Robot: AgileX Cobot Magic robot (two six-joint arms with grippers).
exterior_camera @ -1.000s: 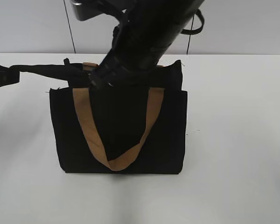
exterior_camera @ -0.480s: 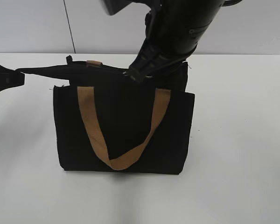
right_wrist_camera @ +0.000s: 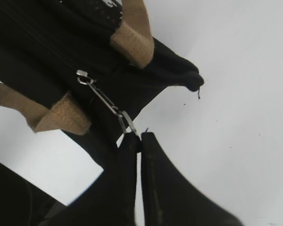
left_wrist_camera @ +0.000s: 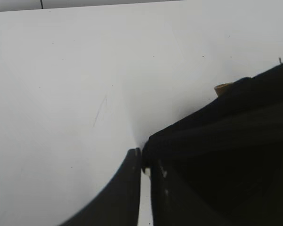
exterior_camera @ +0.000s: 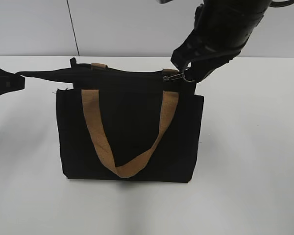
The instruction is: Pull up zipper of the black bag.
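Note:
The black bag [exterior_camera: 130, 132] stands upright on the white table with a tan handle [exterior_camera: 125, 169] hanging down its front. My left gripper [exterior_camera: 12, 81] is shut on the bag's top left end and holds it stretched out to the left; the pinched fabric [left_wrist_camera: 217, 136] fills the left wrist view by the jaws [left_wrist_camera: 142, 160]. My right gripper [exterior_camera: 188, 73] is shut on the zipper's silvery pull tab [exterior_camera: 175, 77] at the right end of the bag's top. In the right wrist view the tab [right_wrist_camera: 108, 103] runs taut from the slider to the jaws [right_wrist_camera: 139, 136].
The white table [exterior_camera: 250, 161] surrounds the bag. A pale wall with a dark vertical seam [exterior_camera: 72, 29] stands behind. The right arm [exterior_camera: 225, 24] hangs over the bag's upper right. Tan strap ends [right_wrist_camera: 132, 40] sit beside the zip track.
My right gripper has travelled from the middle of the bag's top to its right end, taking the pull tab and slider along. The left gripper has kept its hold.

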